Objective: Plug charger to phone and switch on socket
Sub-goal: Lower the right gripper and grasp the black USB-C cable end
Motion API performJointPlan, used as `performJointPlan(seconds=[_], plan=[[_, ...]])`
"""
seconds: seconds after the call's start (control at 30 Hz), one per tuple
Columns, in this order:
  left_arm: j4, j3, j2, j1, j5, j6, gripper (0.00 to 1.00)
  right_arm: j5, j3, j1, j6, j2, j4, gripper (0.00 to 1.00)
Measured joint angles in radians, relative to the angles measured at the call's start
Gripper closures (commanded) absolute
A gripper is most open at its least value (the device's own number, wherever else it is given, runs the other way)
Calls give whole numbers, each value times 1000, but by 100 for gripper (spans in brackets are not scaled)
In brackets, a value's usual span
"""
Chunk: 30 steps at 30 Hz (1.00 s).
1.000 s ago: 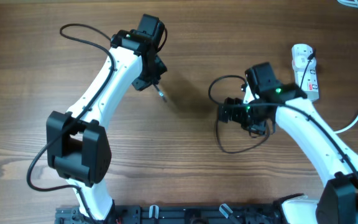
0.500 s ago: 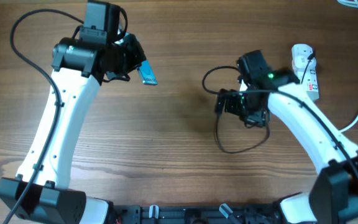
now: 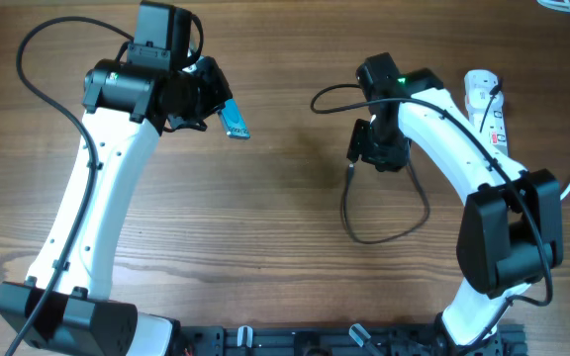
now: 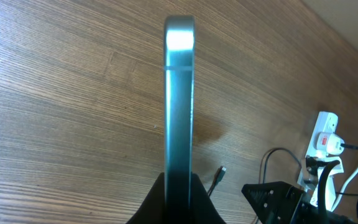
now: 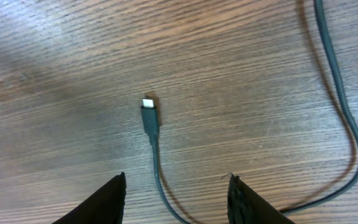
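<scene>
Notably, your left gripper (image 3: 209, 99) clamped the phone (image 3: 237, 119) by one end, held off the table (image 3: 285, 277). Your right gripper (image 5: 176, 199) hung open over the charger (image 5: 149, 118), whose plug tip lay loose on the wood. The socket (image 3: 488, 109) sat far right. Likely risk: closing off-centre would flick the thin tip aside or seize it skewed, so it would jam at the phone's port.

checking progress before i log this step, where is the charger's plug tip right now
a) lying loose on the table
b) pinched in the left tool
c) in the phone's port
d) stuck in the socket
a: the right wrist view shows the charger's plug tip lying flat on the table below the open right tool, while the left tool holds the phone well apart from it.
</scene>
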Motion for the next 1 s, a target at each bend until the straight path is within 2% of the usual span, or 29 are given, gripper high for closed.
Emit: performJointPlan(seconds=[0.1,0.13,0.23,0.4,0.57,1.0], plan=[[-2,0,0,0,0,0,96,-1,-49,13,13,0,54,51],[-2,0,0,0,0,0,96,-1,-62,24,18,1,80,57],[-4,0,0,0,0,0,96,17,-98,80,65,1,127,59],[-18,0,1,0,0,0,96,36,-155,92,97,2,194,70],[-18,0,2,0,0,0,96,37,-229,92,97,2,267,71],[-17,0,2,0,0,0,96,79,-232,134,115,2,292,72]])
